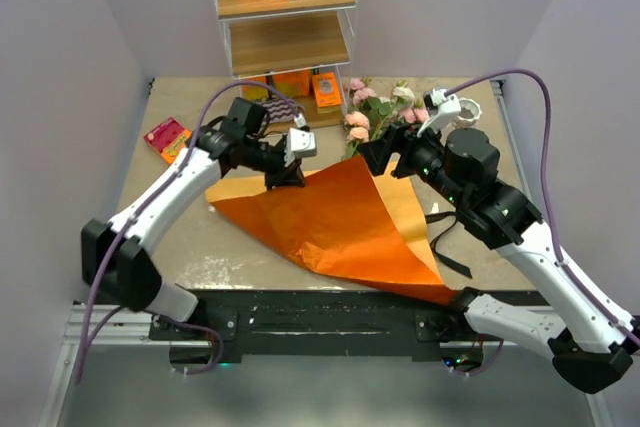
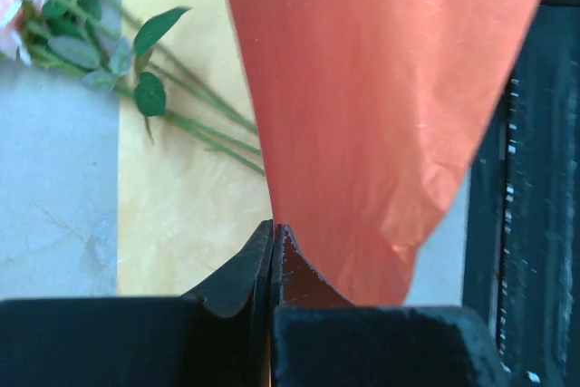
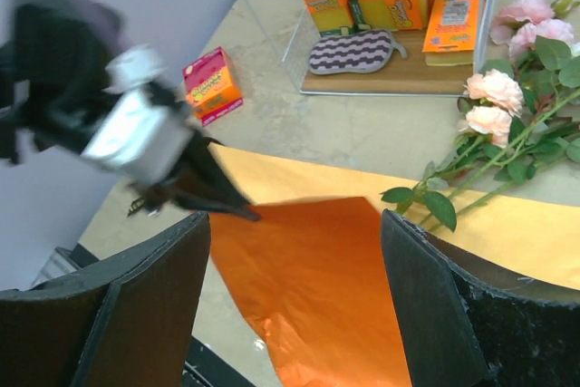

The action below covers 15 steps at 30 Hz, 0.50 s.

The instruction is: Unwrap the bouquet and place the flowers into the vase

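The left gripper (image 2: 273,228) is fully closed on an edge of the orange paper (image 1: 340,222), with the sheet pinched between its jaws and raised off the table (image 1: 180,237). The right gripper (image 3: 294,224) stands wide and holds nothing, hovering over the sheet near the flowers (image 1: 375,112). The flower heads point toward the far edge beside the shelf (image 1: 290,42). The stems run toward the front left across the paper's pale yellow side, and their lower ends are hidden behind the raised orange sheet. The vase (image 1: 468,107) is mostly covered by the right arm; only its white rim shows. A black ribbon (image 1: 445,237) lies at the sheet's right edge.
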### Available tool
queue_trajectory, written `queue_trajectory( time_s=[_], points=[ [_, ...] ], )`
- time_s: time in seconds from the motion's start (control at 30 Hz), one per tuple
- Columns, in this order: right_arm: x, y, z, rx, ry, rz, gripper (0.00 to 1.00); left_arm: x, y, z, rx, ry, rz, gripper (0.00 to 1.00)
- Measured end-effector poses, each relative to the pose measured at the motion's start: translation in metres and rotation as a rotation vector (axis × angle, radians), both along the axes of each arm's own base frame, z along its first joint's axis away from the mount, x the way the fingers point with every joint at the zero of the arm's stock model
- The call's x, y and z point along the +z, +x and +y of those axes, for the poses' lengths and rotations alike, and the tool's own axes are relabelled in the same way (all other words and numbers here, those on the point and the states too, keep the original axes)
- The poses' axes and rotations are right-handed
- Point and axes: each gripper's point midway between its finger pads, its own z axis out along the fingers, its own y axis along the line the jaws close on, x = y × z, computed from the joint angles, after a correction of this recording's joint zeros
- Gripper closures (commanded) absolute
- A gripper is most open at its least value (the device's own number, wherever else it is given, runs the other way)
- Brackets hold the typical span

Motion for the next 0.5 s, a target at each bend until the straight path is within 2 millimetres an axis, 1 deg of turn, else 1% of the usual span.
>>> queue_trajectory(
  time_s=[0.13, 0.2, 0.23, 0.27, 0.37, 0.5],
  points=[
    [-0.002, 0.007, -0.001, -0.026, -0.021, 0.007, 0.21, 0.033, -0.048, 0.010, -0.099, -0.070, -0.097, 1.00],
    [-0.002, 0.008, -0.001, -0.029, -0.024, 0.009, 0.21, 0.045, -0.070, 0.014, -0.172, -0.089, -0.132, 1.00],
    [-0.003, 0.009, 0.000, -0.028, -0.026, 0.011, 0.21, 0.048, -0.081, 0.015, -0.213, -0.094, -0.143, 1.00],
    [-0.004, 0.009, 0.000, -0.029, -0.028, 0.015, 0.21, 0.048, -0.091, 0.018, -0.273, -0.095, -0.165, 1.00],
    [-0.007, 0.010, 0.001, -0.028, -0.031, 0.020, 0.21, 0.038, -0.120, 0.029, -0.406, -0.083, -0.183, 1.00],
    [-0.016, 0.011, 0.002, -0.028, -0.044, 0.037, 0.21, 0.021, -0.144, 0.043, -0.498, -0.054, -0.213, 0.98]
  ],
)
